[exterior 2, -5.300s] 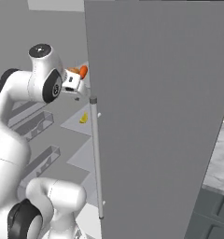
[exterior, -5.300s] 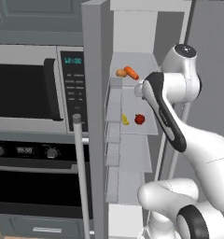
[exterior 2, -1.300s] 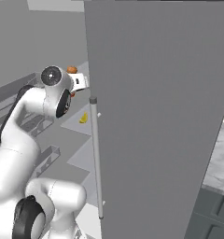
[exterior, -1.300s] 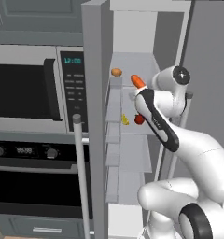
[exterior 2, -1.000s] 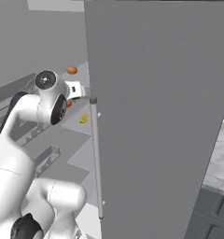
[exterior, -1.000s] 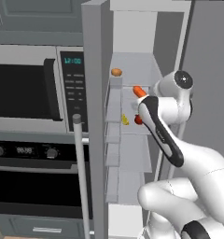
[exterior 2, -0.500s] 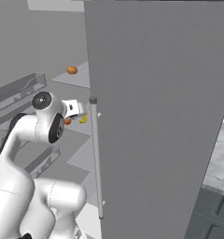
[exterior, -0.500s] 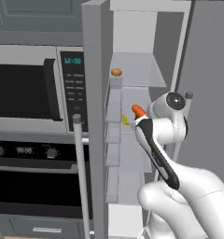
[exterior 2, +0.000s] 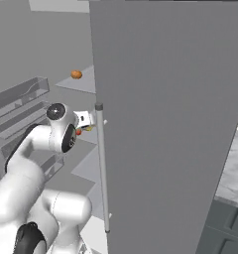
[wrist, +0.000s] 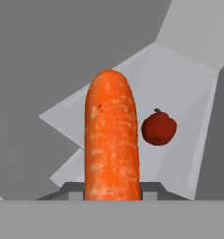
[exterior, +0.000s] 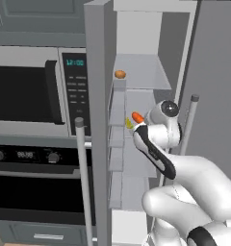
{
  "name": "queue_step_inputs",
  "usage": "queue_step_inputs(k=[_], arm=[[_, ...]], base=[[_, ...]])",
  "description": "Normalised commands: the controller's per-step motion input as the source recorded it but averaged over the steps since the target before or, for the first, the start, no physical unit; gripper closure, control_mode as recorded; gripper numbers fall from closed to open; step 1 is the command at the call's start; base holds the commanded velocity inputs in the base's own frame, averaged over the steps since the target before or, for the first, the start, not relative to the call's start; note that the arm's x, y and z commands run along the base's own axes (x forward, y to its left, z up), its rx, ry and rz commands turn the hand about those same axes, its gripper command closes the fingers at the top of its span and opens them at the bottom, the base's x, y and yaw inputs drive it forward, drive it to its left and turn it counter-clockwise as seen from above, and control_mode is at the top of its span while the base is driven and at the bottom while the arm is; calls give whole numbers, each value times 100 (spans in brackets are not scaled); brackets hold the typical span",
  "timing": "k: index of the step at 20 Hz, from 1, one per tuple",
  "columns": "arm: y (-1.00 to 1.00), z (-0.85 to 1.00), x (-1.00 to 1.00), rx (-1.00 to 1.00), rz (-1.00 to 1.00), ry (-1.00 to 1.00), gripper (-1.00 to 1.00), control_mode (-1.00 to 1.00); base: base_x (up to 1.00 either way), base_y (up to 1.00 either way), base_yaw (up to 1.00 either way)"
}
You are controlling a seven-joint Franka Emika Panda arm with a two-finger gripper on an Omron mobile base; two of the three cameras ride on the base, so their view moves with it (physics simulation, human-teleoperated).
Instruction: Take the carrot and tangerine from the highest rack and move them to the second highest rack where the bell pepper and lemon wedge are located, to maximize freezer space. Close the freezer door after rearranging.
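Left base view: the freezer (exterior: 136, 43) stands open at centre frame, the tangerine (exterior: 120, 74) alone on the highest rack (exterior: 146, 74). Lower, the carrot (exterior: 137, 117) pokes out of the end effector (exterior: 139, 123), the lemon wedge (exterior: 129, 124) just left of it. The arm bends up from lower right.

Right base view: the door (exterior 2: 165, 124) covers the right; tangerine upper left, end effector at centre left.

Hand view: end effector pinching the carrot, upright at centre; the pepper (wrist: 158, 127) sits on a shelf to its right.
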Motion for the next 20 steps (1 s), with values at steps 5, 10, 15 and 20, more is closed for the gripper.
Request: queue_step_inputs(k=[5,10,15,20], arm=[[0,-10,64,0,0,14,100,-100],[0,-40,52,0,0,0,100,-100],[0,-48,57,0,0,-1,100,-100],[0,-48,61,0,0,0,100,-100]], base=[[0,0,0],[0,0,0],[0,0,0],[0,0,0]])
